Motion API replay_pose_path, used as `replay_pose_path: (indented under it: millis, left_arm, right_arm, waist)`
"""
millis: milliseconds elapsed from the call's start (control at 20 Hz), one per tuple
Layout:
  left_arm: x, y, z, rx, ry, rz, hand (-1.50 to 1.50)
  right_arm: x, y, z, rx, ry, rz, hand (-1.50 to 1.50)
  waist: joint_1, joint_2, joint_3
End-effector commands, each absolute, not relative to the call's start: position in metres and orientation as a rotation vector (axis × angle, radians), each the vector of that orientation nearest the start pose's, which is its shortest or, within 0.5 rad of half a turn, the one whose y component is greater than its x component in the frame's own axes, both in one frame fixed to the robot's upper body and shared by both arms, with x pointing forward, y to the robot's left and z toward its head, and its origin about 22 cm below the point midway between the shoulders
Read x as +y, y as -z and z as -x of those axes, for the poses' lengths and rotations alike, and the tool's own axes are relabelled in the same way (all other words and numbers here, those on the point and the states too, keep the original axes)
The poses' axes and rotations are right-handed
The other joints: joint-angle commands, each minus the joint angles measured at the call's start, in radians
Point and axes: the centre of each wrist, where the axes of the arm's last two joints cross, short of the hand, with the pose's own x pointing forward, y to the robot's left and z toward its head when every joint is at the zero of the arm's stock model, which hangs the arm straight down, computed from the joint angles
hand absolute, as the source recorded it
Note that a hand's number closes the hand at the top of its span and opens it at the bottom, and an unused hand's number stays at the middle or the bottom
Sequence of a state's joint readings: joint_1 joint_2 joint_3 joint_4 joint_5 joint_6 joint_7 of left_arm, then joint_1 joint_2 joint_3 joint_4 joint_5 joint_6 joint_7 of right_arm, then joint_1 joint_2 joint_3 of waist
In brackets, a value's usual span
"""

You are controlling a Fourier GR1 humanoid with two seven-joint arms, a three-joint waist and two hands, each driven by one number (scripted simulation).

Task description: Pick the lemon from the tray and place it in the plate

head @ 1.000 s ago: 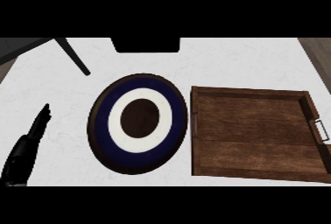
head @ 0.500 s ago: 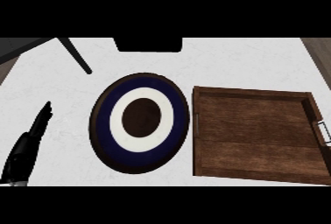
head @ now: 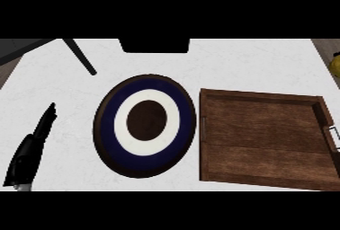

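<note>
Lemon (head: 336, 67) is my best reading of a small yellow shape, cut off by the frame, far off to the right of the left hand (head: 28, 155) and further from the robot than it. So little of it shows that I cannot tell for sure what it is, nor what it rests on. It lies outside the tray (head: 266, 139), past that tray's far right corner.

The left hand sits low at the near left of the white bench (head: 232, 63), seen edge-on. Its black fingers are stretched out straight and close together, pointing away from the robot. It has hold of nothing, and it touches neither dish nor tray.

Just to the right of the hand, with a strip of bare bench between them, lies the plate (head: 146, 152). It has a dark rim, a navy band, a white ring and a brown centre. Further right again, just beside the plate's rim, stands the wooden tray, its plank floor showing bare and a small metal handle (head: 328, 134) on the side farthest from the hand. Whether plate and tray touch I cannot tell.

Ahead of the hand, a thin dark bar (head: 79, 56) runs slantwise across the bench, and a black block (head: 154, 44) sits at the far edge.
</note>
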State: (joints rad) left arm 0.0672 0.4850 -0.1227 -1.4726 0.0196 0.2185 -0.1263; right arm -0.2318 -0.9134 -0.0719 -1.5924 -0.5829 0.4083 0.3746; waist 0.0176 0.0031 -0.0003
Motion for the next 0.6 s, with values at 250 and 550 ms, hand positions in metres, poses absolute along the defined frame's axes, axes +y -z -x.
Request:
replay_pose_path:
  millis: [250,550]
  left_arm:
    - [0.322,-0.002,-0.214,-1.526,0.315,-0.465,0.00]
    - [0.337,0.002,-0.212,-1.512,0.296,-0.447,0.00]
  right_arm:
    - [-0.366,-0.179,-0.310,-1.177,-0.910,0.112,-1.50]
    - [-0.365,-0.164,-0.337,-1.138,-0.984,0.111,-1.50]
  waist:
    - [0.006,-0.001,0.001]
    - [0.002,-0.001,0.001]
